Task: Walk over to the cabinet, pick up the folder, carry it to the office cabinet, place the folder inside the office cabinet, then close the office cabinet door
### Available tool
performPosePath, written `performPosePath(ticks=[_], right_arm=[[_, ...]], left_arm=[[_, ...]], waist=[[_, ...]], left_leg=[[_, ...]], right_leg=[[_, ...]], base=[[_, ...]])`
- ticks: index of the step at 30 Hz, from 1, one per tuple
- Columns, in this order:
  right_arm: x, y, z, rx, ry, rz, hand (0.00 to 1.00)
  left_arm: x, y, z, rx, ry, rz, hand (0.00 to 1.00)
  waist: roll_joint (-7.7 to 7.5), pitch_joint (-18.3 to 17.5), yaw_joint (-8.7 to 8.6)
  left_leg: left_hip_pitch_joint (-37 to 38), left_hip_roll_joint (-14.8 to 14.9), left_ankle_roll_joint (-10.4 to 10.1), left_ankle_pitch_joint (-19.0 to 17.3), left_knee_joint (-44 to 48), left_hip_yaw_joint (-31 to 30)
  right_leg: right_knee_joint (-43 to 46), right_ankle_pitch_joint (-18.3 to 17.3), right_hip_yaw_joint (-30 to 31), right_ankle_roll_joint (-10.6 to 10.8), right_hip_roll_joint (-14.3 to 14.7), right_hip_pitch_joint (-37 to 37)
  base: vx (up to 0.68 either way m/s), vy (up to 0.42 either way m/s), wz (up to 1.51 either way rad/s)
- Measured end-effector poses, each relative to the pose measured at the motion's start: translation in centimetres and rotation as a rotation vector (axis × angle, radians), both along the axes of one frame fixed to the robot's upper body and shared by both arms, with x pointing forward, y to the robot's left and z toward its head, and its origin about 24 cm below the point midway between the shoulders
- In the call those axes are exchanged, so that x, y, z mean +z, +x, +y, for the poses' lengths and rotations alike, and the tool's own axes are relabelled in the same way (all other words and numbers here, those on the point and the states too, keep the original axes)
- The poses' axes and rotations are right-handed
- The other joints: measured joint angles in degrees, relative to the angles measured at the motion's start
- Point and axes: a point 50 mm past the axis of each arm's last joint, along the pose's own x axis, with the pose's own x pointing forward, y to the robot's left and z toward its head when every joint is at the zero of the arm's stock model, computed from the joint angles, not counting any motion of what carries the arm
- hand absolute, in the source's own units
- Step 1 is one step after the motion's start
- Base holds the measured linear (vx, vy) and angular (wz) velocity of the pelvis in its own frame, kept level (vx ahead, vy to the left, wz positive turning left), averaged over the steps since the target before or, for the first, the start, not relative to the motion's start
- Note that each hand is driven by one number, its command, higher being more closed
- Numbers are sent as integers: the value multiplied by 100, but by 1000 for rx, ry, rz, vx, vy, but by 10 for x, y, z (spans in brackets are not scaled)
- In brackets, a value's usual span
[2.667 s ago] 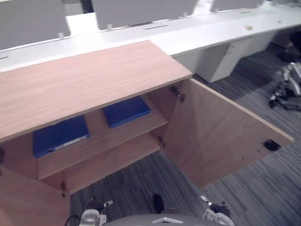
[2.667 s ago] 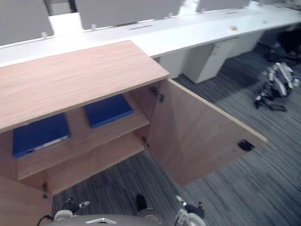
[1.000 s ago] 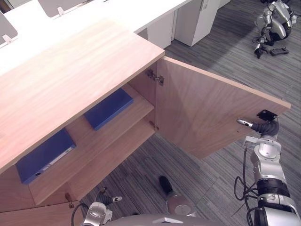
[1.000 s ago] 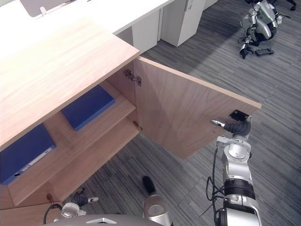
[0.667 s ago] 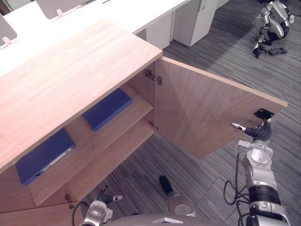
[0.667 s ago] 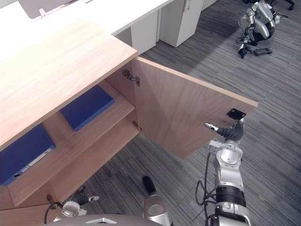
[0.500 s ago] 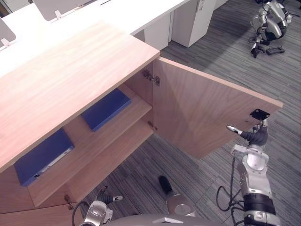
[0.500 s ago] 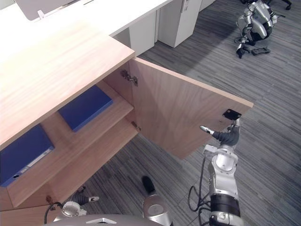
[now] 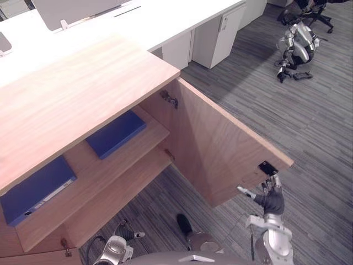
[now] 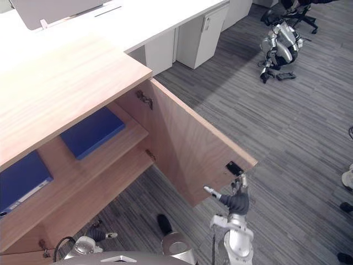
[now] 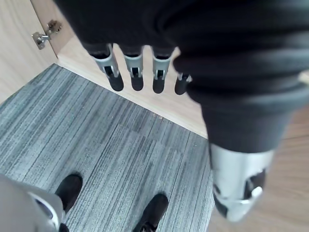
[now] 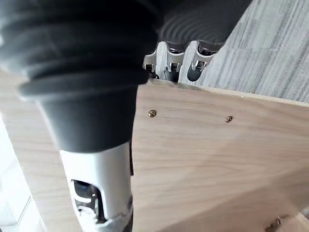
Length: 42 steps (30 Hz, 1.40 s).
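Observation:
The wooden office cabinet [image 9: 71, 99] stands with its right door [image 9: 215, 149] swung part-way out. Two blue folders lie flat on its upper shelf, one at the right [image 9: 116, 134] and one at the left [image 9: 36, 189]. My right hand [image 9: 270, 201] is at the door's free upper corner, beside a black latch plate [image 9: 267, 167]. Its fingers [image 12: 169, 63] reach straight up over the door's edge while the thumb [image 12: 99, 193] lies along the inner face. My left hand [image 9: 118, 245] hangs low by the cabinet's base, fingers [image 11: 135, 72] straight and holding nothing.
Long white desks [image 9: 165, 22] with a white pedestal [image 9: 218, 33] run behind the cabinet. Another robot [image 9: 295, 47] lies on the grey carpet at the far right. A person's shoes [image 10: 347, 179] show at the right edge. The cabinet's left door [image 9: 27, 259] is open too.
The right door has swung inward toward the cabinet, with my right hand staying at its free edge. The camera has shifted as I moved. The folders lie as before.

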Motion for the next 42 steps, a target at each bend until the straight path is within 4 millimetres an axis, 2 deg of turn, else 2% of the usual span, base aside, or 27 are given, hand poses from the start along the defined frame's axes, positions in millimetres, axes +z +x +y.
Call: performPosePath(ticks=[4, 7, 10, 17, 19, 20, 21, 23, 25, 29, 32, 36, 39, 40, 42], right_arm=[[4, -13, 23, 118, 56, 6, 0], [1, -25, 40, 238, 98, 53, 0], [-3, -32, 54, 407, 116, 99, 0], [0, -39, 75, 610, 160, 124, 0], [12, -22, 89, 690, 169, 28, 0], [13, -18, 91, 698, 167, 14, 0], [16, -11, 94, 722, 155, -15, 0], [20, 1, 100, 755, 144, -64, 0], [16, 13, 103, 779, 127, -69, 0], [0, 38, 112, 814, 101, -37, 0], [-6, 54, 112, 780, 80, -26, 0], [-17, 81, 99, 704, 6, 20, 0], [-15, 101, 86, 629, -34, 16, 0], [-14, 108, 81, 600, -47, 12, 0], [-14, 118, 78, 578, -65, 19, 0]], left_arm=[[-1, -4, 1, -39, 15, 11, 0], [0, -4, 3, -73, 34, 11, 0], [-2, -9, 4, -98, 34, 25, 0], [-1, -12, 3, -134, 32, 17, 0], [0, -13, 7, -137, 41, 18, 0], [0, -13, 8, -139, 44, 18, 0], [0, -13, 9, -147, 48, 18, 0], [1, -11, 10, -154, 53, 12, 0], [1, -9, 10, -155, 53, 1, 0], [3, -5, 14, -130, 59, -12, 0], [4, -4, 20, -97, 74, -19, 0], [5, -1, 27, -42, 81, -32, 0], [5, 0, 26, -7, 68, -40, 0], [5, 0, 25, 14, 59, -43, 0], [6, 1, 25, 29, 61, -48, 0]], waist=[[-115, -98, 5], [-252, -177, 37], [-400, -246, 122], [-655, -319, 348], [-772, -353, 388], [-785, -361, 434], [-888, -413, 535], [-957, -439, 638], [-971, -441, 707], [-940, -434, 935], [-902, -438, 984], [-818, -402, 1131], [-730, -342, 1181], [-648, -300, 1216], [-580, -255, 1221]], left_leg=[[-25, 3, 5, -4, 99, 2], [-20, 4, 4, -10, 174, 2], [-16, -8, -17, -49, 228, -6], [2, -109, 11, -56, 212, -441], [-8, -139, 2, -39, 210, -634], [-24, -145, -2, -32, 205, -661], [-60, -160, 17, -10, 201, -744], [-151, -190, 19, 32, 202, -906], [-240, -218, 45, 61, 199, -1039], [-419, -281, 114, 95, 186, -1386], [-556, -302, 184, 134, 201, -1650], [-705, -327, 218, 162, 210, -1984], [-705, -370, 239, 198, 206, -2175], [-715, -383, 255, 210, 201, -2204], [-754, -405, 273, 238, 191, -2249]], right_leg=[[1, 62, 25, -24, -6, 13], [1, 102, 47, -45, -14, 46], [2, 101, 3, -46, -61, 88], [40, 28, -361, -77, -235, 301], [40, 27, -584, -77, -293, 385], [40, 28, -635, -78, -310, 382], [40, 28, -683, -78, -331, 379], [40, 18, -838, -85, -390, 368], [40, -4, -999, -133, -445, 352], [41, -76, -1347, -86, -559, 346], [42, -111, -1611, -50, -610, 351], [44, -145, -1916, 45, -654, 373], [44, -161, -2069, 69, -674, 457], [44, -164, -2100, 73, -683, 462], [44, -177, -2182, 91, -713, 448]], base=[[-61, -37, -2], [-80, -42, -3], [-96, -34, -2], [-75, -7, 24], [-56, -8, 41], [-53, -15, 33], [-37, -6, 27], [-25, 6, 44], [-25, 29, 44], [10, 39, 43], [35, 21, 45], [45, 4, 43], [15, 4, 31], [-21, 7, 21], [-36, -4, 19]])
